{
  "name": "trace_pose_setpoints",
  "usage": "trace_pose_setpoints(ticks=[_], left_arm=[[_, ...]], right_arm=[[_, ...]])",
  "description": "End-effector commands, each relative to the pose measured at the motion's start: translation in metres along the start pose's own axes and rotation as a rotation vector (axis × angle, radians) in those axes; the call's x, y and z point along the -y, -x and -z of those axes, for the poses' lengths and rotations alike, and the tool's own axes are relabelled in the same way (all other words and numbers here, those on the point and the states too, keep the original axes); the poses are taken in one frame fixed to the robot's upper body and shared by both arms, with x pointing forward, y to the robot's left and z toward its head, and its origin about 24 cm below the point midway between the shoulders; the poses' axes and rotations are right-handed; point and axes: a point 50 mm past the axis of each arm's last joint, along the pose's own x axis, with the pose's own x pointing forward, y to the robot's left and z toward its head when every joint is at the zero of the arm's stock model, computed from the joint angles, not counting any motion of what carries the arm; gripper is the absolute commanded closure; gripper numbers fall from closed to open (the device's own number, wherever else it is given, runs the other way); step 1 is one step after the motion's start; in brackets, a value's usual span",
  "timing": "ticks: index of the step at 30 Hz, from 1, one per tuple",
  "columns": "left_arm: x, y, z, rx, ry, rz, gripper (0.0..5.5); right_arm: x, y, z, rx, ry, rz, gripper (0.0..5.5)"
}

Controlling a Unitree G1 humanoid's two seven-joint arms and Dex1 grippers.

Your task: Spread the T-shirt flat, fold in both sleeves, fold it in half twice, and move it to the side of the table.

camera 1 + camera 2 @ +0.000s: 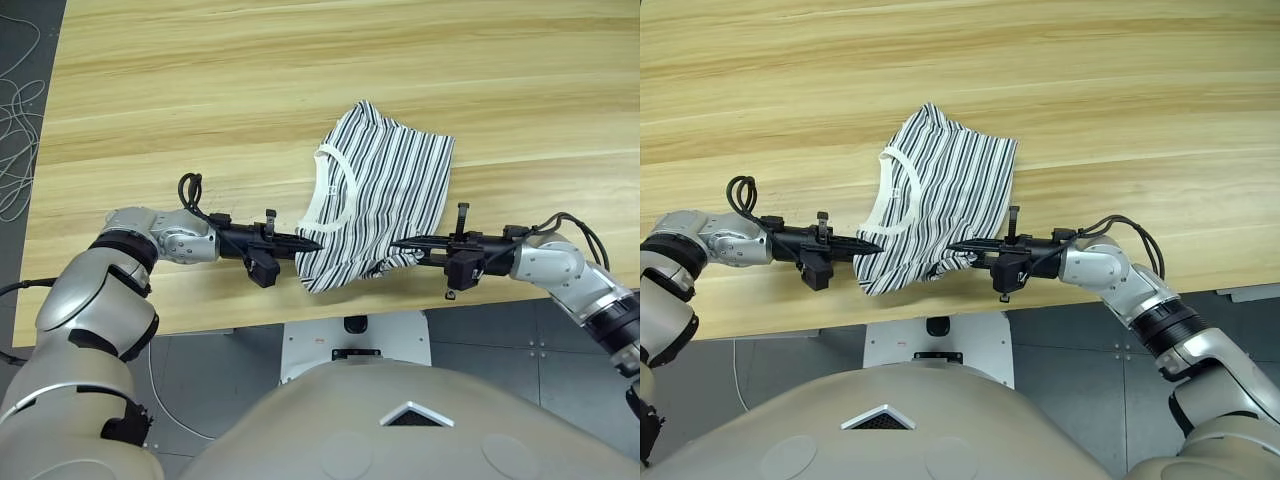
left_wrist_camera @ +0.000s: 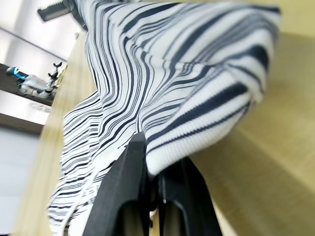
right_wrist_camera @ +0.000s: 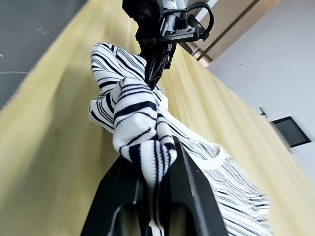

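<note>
- The left gripper (image 1: 308, 243) is clamped tight on the striped T-shirt (image 1: 385, 190) at its near-left edge.
- The right gripper (image 1: 402, 242) pinches a bunched fold of cloth at the shirt's near-right corner.
- The T-shirt lies mostly smooth, its near side held by both grippers, near the front edge of the wooden table (image 1: 200, 90).

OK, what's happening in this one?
The robot has the striped T-shirt pinched from both sides: the left gripper and the right gripper are each shut on fabric near the wooden table's front edge. The shirt is mostly spread out, bunched only along its near side, and no neat fold shows.
</note>
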Motion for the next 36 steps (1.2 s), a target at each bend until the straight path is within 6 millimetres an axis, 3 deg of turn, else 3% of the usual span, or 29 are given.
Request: trace_pose_setpoints(ticks=[1, 4, 7, 15, 20, 26, 36], left_arm=[[0.025, -0.003, -0.016, -0.003, 0.168, 0.136, 5.40], [0.021, -0.002, -0.030, 0.007, 0.339, 0.186, 5.40], [0.011, 0.000, -0.040, 0.045, 0.486, 0.195, 5.40], [-0.027, 0.009, -0.034, 0.125, 0.697, 0.011, 5.40], [-0.051, 0.004, -0.018, 0.167, 0.846, -0.190, 5.40], [-0.069, -0.014, 0.018, 0.019, 0.981, -0.436, 5.40], [-0.091, -0.018, 0.054, -0.175, 0.998, -0.729, 5.40]], right_arm=[[-0.007, 0.012, -0.003, -0.043, -0.155, -0.144, 5.34], [-0.015, 0.014, -0.007, -0.040, -0.252, -0.220, 5.34], [-0.010, 0.013, -0.014, 0.017, -0.313, -0.196, 5.34], [0.031, 0.006, -0.019, 0.178, -0.425, 0.147, 5.34], [0.037, -0.001, 0.000, 0.075, -0.510, 0.309, 5.34], [0.037, -0.003, 0.024, -0.091, -0.605, 0.476, 5.34], [0.050, 0.015, 0.042, -0.171, -0.638, 0.706, 5.34]])
